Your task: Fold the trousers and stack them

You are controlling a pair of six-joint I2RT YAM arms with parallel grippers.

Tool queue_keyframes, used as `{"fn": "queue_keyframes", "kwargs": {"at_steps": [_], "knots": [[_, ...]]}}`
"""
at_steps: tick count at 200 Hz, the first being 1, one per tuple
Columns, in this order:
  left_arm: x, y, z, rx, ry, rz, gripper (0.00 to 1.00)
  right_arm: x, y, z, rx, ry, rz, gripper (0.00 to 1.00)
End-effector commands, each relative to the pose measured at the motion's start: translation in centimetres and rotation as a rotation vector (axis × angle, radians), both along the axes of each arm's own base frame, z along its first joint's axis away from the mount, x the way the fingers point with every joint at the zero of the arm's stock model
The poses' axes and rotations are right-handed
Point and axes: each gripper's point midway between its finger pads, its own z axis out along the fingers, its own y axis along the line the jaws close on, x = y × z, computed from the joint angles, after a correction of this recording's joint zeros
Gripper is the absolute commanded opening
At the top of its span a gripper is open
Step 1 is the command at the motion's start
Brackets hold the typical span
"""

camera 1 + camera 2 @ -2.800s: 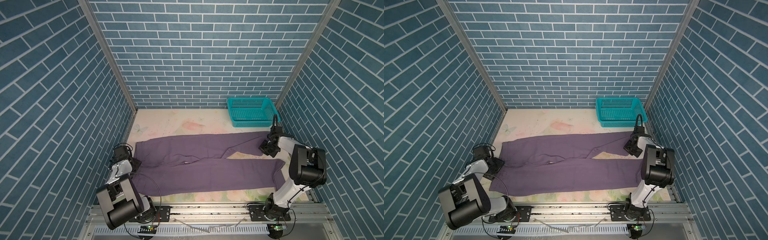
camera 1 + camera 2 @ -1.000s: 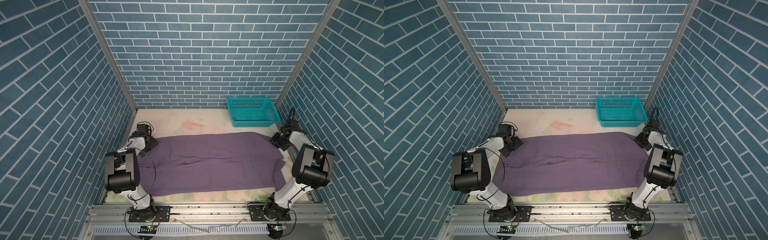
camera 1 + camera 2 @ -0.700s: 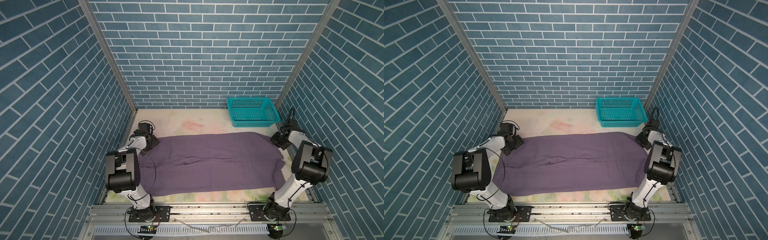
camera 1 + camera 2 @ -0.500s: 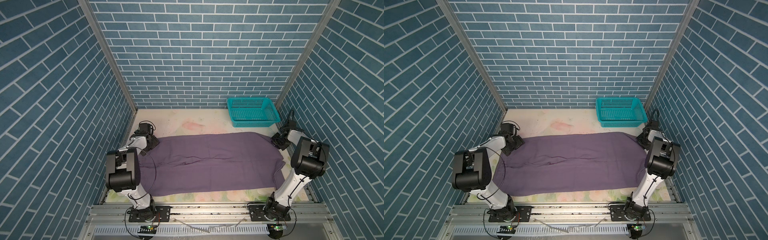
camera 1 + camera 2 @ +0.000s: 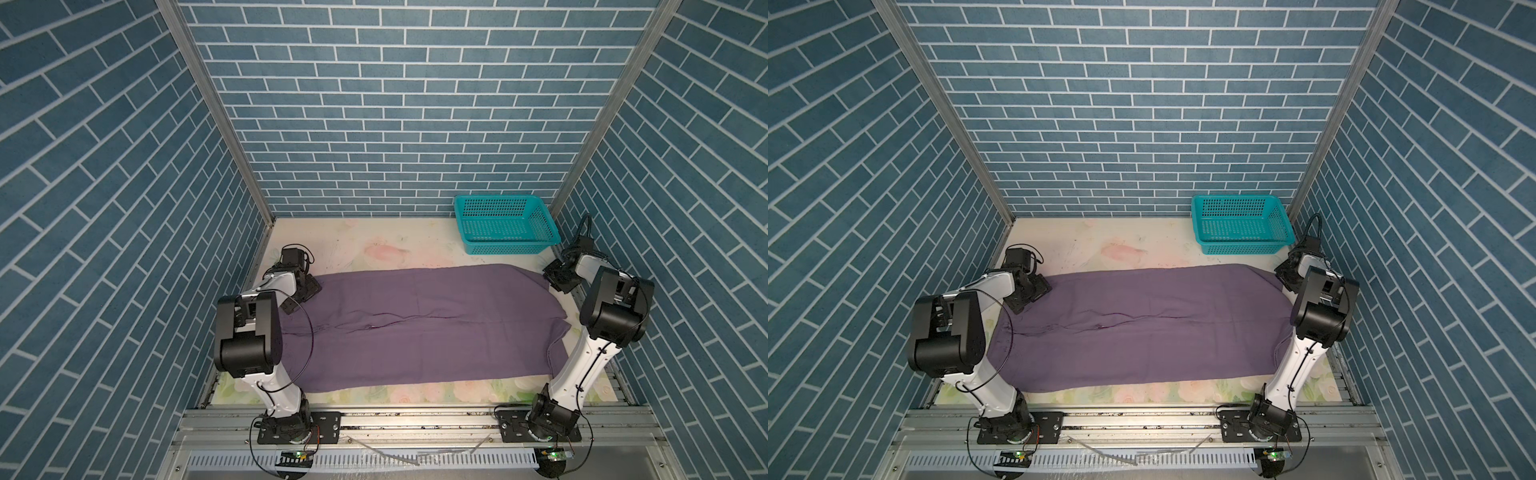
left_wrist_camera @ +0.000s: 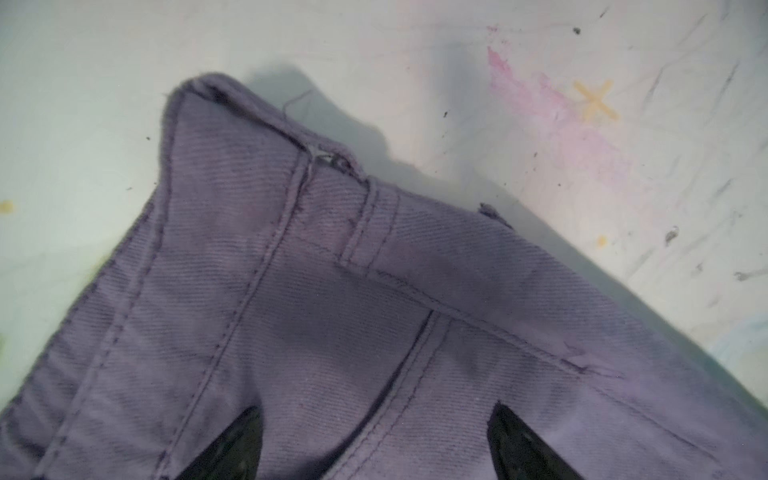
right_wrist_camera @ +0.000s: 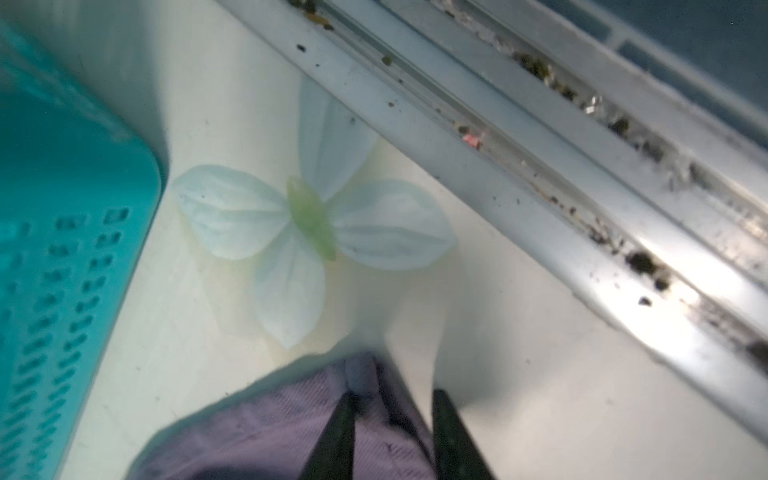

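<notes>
The dusty-purple trousers lie flat across the table as one wide rectangle in both top views, waistband to the left. My left gripper hovers over the far left corner. In the left wrist view it is open, its fingertips wide apart above the seamed waistband. My right gripper sits at the far right corner. In the right wrist view it has its jaws a little apart, with the hem corner lying loose between them.
A teal mesh basket stands at the back right, just beyond the right gripper. The metal side rail runs close by that gripper. Bare floral table lies behind the trousers, and a thin strip in front.
Since the earliest frames both grippers moved to the far corners and the split legs closed into one rectangle. In the last second the right jaws began closing on the hem; the left stayed open.
</notes>
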Motion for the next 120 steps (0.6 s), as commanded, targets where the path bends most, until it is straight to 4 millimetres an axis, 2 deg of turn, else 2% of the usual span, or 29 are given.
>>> {"fn": "queue_keyframes", "kwargs": {"at_steps": [1, 17, 47, 75, 120], "knots": [[-0.9, 0.2, -0.1, 0.036, 0.029, -0.012, 0.86, 0.5, 0.2, -0.8, 0.043, 0.016, -0.015, 0.11], [-1.3, 0.2, -0.2, 0.040, 0.035, -0.008, 0.86, 1.0, 0.1, 0.2, 0.037, -0.005, -0.015, 0.00], [-1.3, 0.1, 0.0, 0.035, 0.032, -0.008, 0.86, 2.2, -0.1, 3.1, 0.025, -0.077, -0.004, 0.00], [-1.2, 0.1, 0.7, 0.036, 0.014, -0.010, 0.86, 2.2, -0.5, 6.5, -0.028, -0.128, 0.008, 0.00], [-1.3, 0.0, 1.5, 0.035, -0.001, -0.019, 0.85, 2.6, -2.4, 11.4, -0.168, -0.199, 0.003, 0.00]]}}
